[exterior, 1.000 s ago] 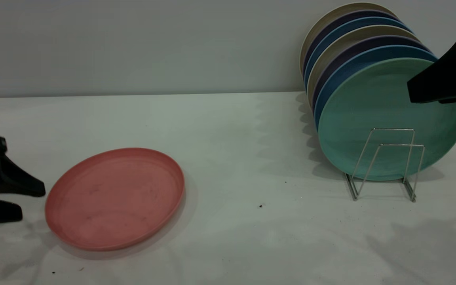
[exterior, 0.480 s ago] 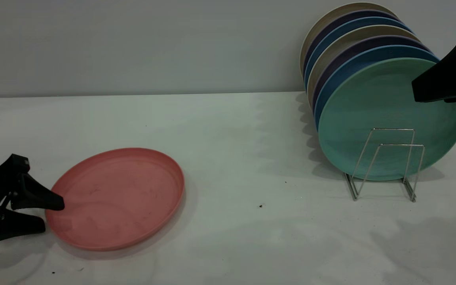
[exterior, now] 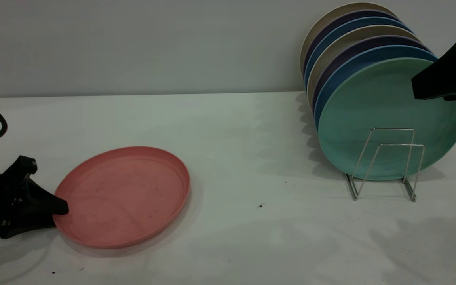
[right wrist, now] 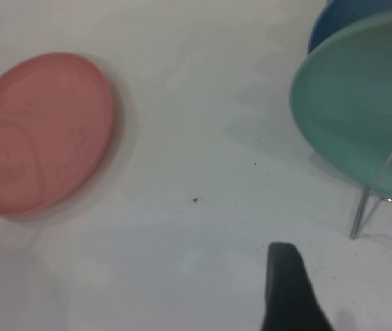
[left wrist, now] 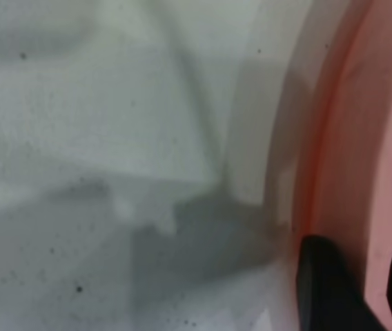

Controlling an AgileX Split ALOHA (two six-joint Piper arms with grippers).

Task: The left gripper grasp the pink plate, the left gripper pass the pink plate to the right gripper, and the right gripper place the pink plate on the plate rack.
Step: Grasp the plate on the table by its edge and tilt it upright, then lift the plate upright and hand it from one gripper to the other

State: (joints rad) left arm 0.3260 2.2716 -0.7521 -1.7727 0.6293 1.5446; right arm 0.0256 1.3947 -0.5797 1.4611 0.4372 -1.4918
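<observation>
Left end effector (exterior: 56,211): I am seeing it pinching the near-left rim of the pink plate (exterior: 125,194).
Pink plate: lying on the tabletop (exterior: 232,130), well apart from the plate rack (exterior: 386,162).
Right end effector (exterior: 418,89): hanging beside the racked green plate (exterior: 374,114); I cannot tell its spread.

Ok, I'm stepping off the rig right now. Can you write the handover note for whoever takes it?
Left gripper: at the pink plate's near-left rim, fingers closing around the edge; grasp not confirmed.
Right gripper: raised in front of the mint-green plate, holding nothing.
Pink plate: on the table, left of centre.
Plate rack: far right, front loops free.
Done: approach. Left: secure grasp, lift, pass, rack.
</observation>
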